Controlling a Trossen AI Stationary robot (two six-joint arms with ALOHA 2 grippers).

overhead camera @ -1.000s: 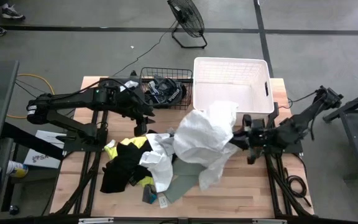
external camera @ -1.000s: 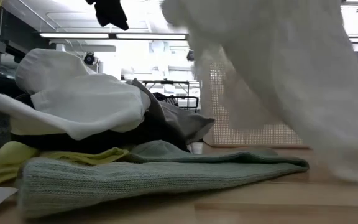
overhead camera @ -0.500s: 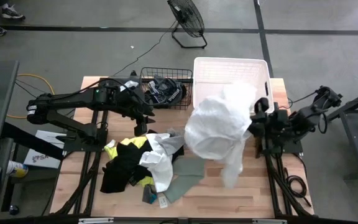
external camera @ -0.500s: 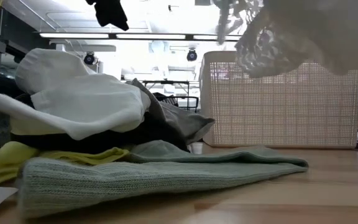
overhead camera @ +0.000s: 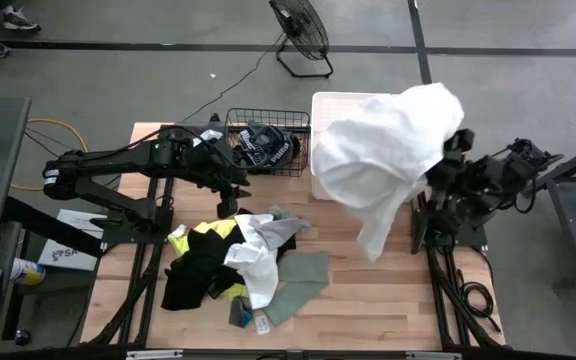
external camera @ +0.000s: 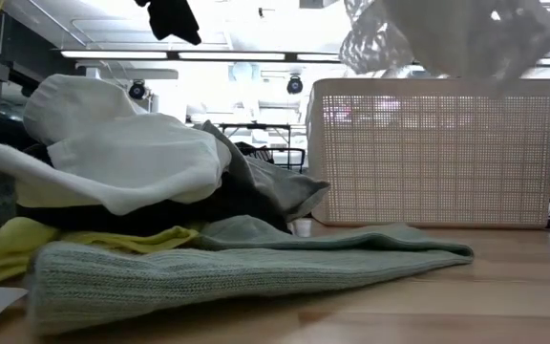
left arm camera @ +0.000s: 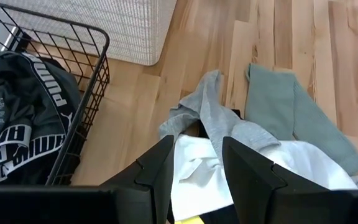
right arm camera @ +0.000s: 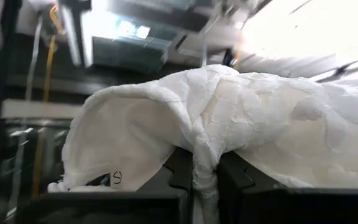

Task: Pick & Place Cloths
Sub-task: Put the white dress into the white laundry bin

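Note:
My right gripper (right arm camera: 205, 177) is shut on the large sheer white cloth (overhead camera: 386, 155), which hangs in the air over the white tub (overhead camera: 340, 102) and covers most of it from above. In the low view the white cloth (external camera: 447, 33) hangs clear above the tub (external camera: 433, 153). My left gripper (left arm camera: 197, 171) is open and empty, hovering over the far edge of the cloth pile (overhead camera: 223, 258), beside the wire basket (overhead camera: 263, 145). The pile of black, white, grey and neon yellow garments lies on the table. A grey-green cloth (overhead camera: 303, 280) lies flat beside it. My right gripper pinches a bunched fold of the sheer white cloth (right arm camera: 204, 152) between its two fingers (right arm camera: 180, 174). The cloth drapes over and around the fingers and hides them in the high view. It is lifted clear, and its long slack tail (overhead camera: 373, 238) hangs down.
The black wire basket (left arm camera: 55, 112) holds a black garment with white lettering (overhead camera: 263, 148). A grey sleeve (left arm camera: 210, 118) and white cloth (left arm camera: 197, 174) lie under my left gripper. Bare wood (overhead camera: 388, 300) shows on the table's near right. A floor fan (overhead camera: 303, 30) stands beyond the table.
My right gripper has risen and moved toward the table's far right, carrying the white cloth off the pile. The cloth's tail, which lay on the table, has lifted clear and now hangs over the bare wood in front of the tub. The grey-green cloth beneath is uncovered.

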